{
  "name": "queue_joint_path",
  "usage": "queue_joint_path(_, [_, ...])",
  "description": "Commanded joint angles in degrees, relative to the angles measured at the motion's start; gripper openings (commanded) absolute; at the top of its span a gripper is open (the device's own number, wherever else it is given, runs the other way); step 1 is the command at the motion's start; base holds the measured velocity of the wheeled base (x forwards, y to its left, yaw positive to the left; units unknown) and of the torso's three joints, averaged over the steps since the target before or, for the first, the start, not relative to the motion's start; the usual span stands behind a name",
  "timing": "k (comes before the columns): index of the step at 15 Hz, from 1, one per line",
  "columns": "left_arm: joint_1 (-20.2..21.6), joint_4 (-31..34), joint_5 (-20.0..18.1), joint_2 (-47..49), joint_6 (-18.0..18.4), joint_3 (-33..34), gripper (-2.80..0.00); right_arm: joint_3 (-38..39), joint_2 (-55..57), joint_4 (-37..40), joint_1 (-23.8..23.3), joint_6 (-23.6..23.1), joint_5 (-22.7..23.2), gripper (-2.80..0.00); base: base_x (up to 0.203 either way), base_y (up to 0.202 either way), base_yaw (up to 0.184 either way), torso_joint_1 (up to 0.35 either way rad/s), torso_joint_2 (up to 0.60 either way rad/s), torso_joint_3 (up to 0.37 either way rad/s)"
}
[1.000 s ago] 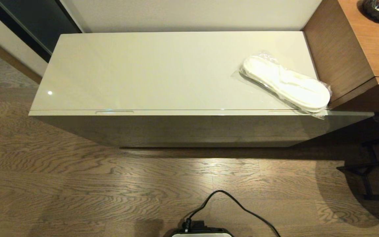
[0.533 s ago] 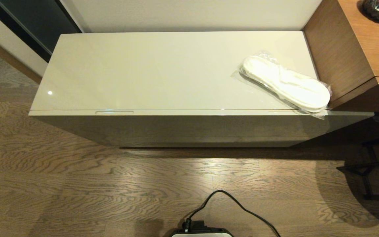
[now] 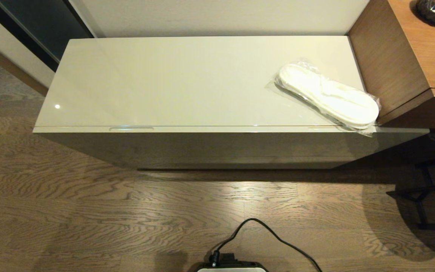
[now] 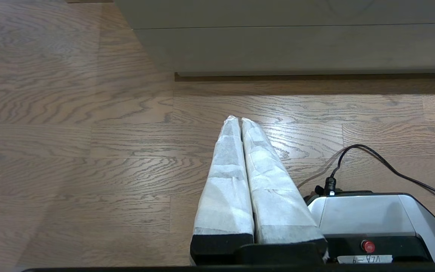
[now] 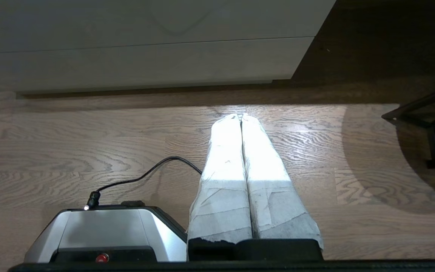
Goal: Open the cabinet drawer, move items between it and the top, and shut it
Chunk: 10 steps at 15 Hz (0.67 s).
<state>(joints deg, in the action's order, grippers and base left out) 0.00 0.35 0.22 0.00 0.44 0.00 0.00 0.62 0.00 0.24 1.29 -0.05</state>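
Head view: long glossy beige cabinet fills upper half of frame, its top [image 3: 187, 81] bare except for slippers in clear plastic [image 3: 329, 96] lying diagonally at right end, one corner of the wrap overhanging the front edge, just beside the brown wooden unit [image 3: 398, 64] at upper right. Cabinet drawer [image 3: 217, 129] is shut, flush w/ front; slot handle [image 3: 131, 129] shows left of centre, 2nd one partly under the slipper wrap. No bundle visible anywhere. Dark glassy object [image 3: 434, 9] sits on wooden unit, top right corner. Wood floor [image 3: 89, 211] below; robot base w/ black cable [image 3: 266, 230] at bottom centre; black metal frame [image 3: 425, 196] lower right. Neither arm in head view. Left hand [image 4: 239, 120] clenched, padded fingers pressed together, empty, low over floor near base, pointing at cabinet front. Right hand [image 5: 241, 116] likewise clenched and empty, on other side of base.
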Motion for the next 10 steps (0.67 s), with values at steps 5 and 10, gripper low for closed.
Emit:
queue_joint_path(5, [0.00, 0.00, 0.04, 0.09, 0.00, 0.00, -2.80, 0.18, 0.08, 0.00, 0.02, 0.03, 0.05, -2.80, 0.000, 0.000, 0.000, 0.000, 0.00, 0.000])
queue_joint_path(10, [0.00, 0.00, 0.04, 0.09, 0.00, 0.00, -2.80, 0.18, 0.08, 0.00, 0.02, 0.03, 0.05, -2.80, 0.000, 0.000, 0.000, 0.000, 0.00, 0.000])
